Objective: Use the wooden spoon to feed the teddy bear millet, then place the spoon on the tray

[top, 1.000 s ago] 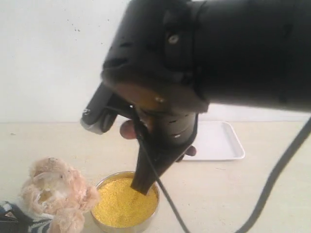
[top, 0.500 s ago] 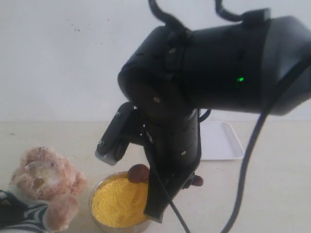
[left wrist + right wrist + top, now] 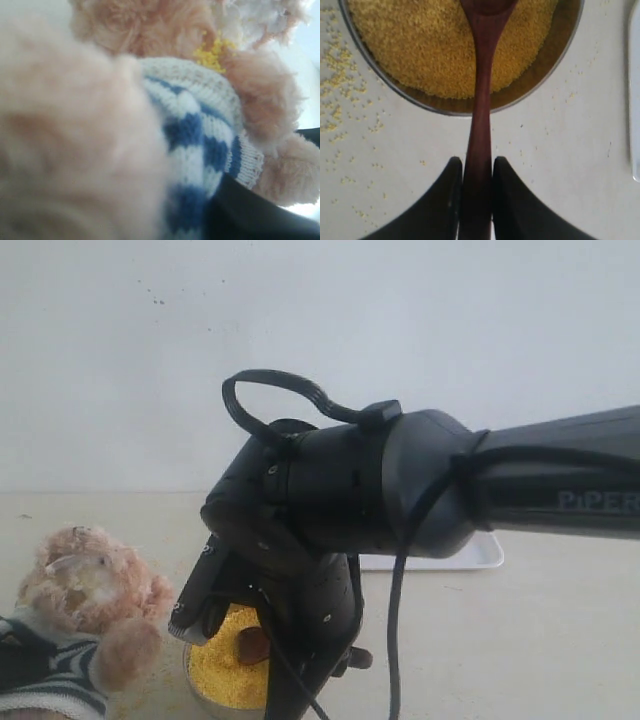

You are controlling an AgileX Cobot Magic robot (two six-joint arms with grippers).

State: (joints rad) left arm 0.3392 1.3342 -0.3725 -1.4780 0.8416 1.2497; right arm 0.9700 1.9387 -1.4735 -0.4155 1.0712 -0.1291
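The teddy bear [image 3: 85, 590] sits at the left in its striped shirt [image 3: 200, 135], with yellow grains stuck at its mouth [image 3: 212, 52]. My left gripper [image 3: 165, 210] is shut on the bear's body. Only one dark finger [image 3: 250, 212] shows against the shirt; fur hides the other. My right gripper [image 3: 477, 167] is shut on the thin handle of the wooden spoon [image 3: 481, 100]. The spoon's oval bowl [image 3: 252, 643] is low over the millet [image 3: 435, 45] in the round metal bowl [image 3: 200, 680]. The right arm hides most of the white tray [image 3: 480, 555].
Loose millet grains [image 3: 340, 90] lie scattered on the pale tabletop beside the metal bowl. The tray's rim [image 3: 635, 100] shows at the edge of the right wrist view. A black cable [image 3: 395, 640] hangs from the right arm. A white wall stands behind.
The right arm has swung down and away from the camera, bringing the spoon's bowl down onto the millet dish. The bear has shifted a little up and to the left.
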